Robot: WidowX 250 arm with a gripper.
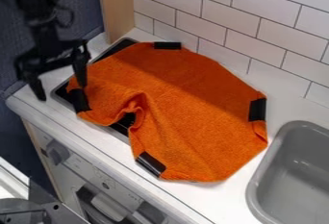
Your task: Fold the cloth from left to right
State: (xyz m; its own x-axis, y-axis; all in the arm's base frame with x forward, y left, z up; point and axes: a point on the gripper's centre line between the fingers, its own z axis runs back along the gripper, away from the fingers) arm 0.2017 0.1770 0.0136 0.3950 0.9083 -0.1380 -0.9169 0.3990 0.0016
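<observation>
An orange cloth (pixel 186 122) lies spread across the middle of the frame, over a black hob (pixel 117 48) set into the white counter (pixel 221 199). Four black patches sit at its edges: a top patch (pixel 167 45), a right patch (pixel 258 109), a bottom patch (pixel 150 164) and a left patch (pixel 79 100). The cloth is not flat all over; its lower left edge is pushed up into a rounded ruck, with creases running from it, and the dark hob shows through the notch there. More of the hob shows along the cloth's upper left side. A shadow crosses the upper part of the cloth.

The black pincer (pixel 61 90) hangs in the upper left of the frame, pointing down, its two fingers spread wide apart with nothing clamped between them. One fingertip is in front of the cloth's left corner, close by the left patch; whether it touches the fabric I cannot tell. The other is over the counter's edge, farther left.

A grey sink (pixel 258 172) is at the lower right, near the cloth. White wall tiles (pixel 231 6) run behind, beside a wooden panel (pixel 116 6) at the upper left. A grey knob (pixel 57 152) sits on the front below the counter, at the lower left.
</observation>
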